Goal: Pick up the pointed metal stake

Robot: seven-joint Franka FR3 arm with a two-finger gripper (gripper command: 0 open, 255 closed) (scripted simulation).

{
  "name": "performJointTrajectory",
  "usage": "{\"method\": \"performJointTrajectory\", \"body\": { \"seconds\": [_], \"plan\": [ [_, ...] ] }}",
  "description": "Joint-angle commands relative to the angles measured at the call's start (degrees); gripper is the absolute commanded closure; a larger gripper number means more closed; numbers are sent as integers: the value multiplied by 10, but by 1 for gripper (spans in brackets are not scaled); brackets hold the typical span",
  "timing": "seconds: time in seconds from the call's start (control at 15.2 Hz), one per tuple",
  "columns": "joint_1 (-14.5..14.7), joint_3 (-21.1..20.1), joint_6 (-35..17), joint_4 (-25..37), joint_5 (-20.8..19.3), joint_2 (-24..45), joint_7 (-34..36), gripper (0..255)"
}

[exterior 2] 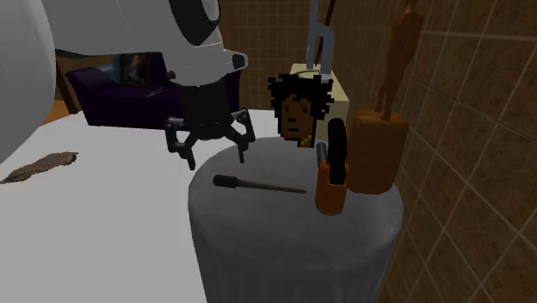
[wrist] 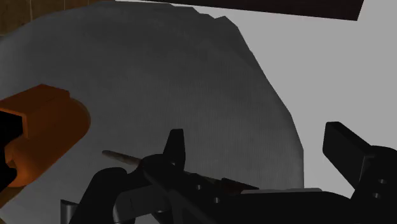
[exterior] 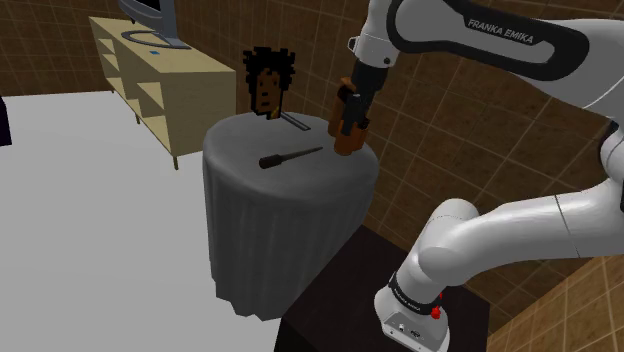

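Your jaws stand apart over the round, grey-draped surface [exterior 2: 258,211], by its edge. The stake [exterior 2: 258,186] lies flat near the middle: thin, dark, stiff, probably light and slick. Grip the thicker handle end, not the tip beside the orange holder [exterior 2: 331,185].

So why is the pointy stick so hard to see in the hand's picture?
Wrist view: the dark stake lies partly behind the black gripper, dark on dark. Second exterior view: it shows clearly against the lighter grey table.
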State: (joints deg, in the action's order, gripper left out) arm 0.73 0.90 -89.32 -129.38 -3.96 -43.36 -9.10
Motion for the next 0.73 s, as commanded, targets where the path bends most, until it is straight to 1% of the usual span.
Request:
{"method": "performJointTrajectory", "body": {
  "seconds": [0.0,0.33,0.66],
  "plan": [
    [0,0,0,0,0,0,0,0],
    [38,86,-70,-9,-24,60,-188,0],
    [82,164,-132,15,-23,151,-377,0]
  ]
}}
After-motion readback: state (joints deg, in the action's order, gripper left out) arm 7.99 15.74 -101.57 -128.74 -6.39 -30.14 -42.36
